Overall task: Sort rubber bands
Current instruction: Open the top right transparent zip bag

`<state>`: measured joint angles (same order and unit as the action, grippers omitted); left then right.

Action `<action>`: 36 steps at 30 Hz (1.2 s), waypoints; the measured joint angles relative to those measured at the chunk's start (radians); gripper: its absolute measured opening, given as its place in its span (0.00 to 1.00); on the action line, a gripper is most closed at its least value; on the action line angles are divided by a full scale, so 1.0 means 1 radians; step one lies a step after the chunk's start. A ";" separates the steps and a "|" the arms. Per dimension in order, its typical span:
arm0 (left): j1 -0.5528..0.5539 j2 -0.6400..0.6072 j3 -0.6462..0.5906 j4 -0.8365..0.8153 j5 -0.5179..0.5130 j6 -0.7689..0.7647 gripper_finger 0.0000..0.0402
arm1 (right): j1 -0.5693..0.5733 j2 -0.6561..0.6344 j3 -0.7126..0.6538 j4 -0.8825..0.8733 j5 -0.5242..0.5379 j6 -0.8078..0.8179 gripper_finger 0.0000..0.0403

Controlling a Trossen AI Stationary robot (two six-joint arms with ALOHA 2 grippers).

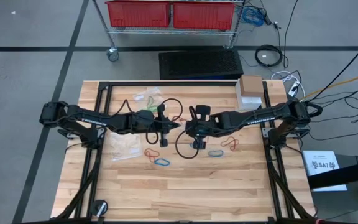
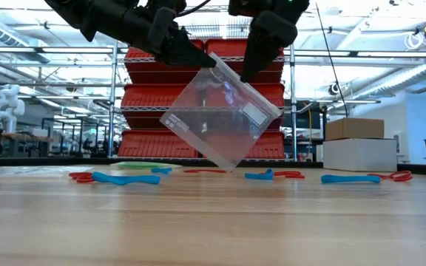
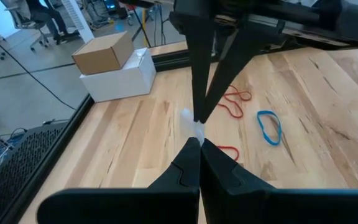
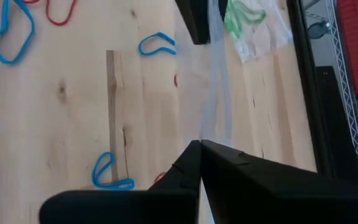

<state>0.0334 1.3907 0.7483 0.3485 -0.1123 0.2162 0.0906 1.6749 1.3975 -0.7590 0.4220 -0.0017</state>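
Rubber bands in red and blue lie loose on the wooden tabletop, spread in a rough line just in front of the two arms, with a few more red ones toward the right. Above them hangs a small clear bag, tilted, clear of the wood and gripped at its top edge from both sides. The left fingers are pinched shut on one upper corner of it, and the right fingers are shut on the top edge just beside them, so both arms meet over the middle of the tabletop. The near half of the tabletop is open bare wood apart from a small round black thing at its front left corner. More clear bags lie on the left under the left arm, one farther back holding green bands. A brown box on a white box sits at the back right corner, near the black frame rail that runs along the edge.
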 joint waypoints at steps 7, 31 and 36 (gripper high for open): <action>0.000 0.000 0.000 0.000 0.000 0.000 0.00 | -0.011 -0.003 0.000 -0.001 0.051 -0.015 0.00; 0.000 0.000 0.000 -0.019 0.000 0.000 0.00 | -0.037 -0.036 0.000 -0.008 0.077 -0.063 0.00; 0.000 0.000 0.000 -0.018 0.000 0.000 0.00 | -0.030 -0.037 0.000 -0.008 0.032 -0.048 0.00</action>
<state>0.0334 1.3911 0.7486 0.3302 -0.1123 0.2165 0.0607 1.6382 1.3975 -0.7670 0.4541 -0.0494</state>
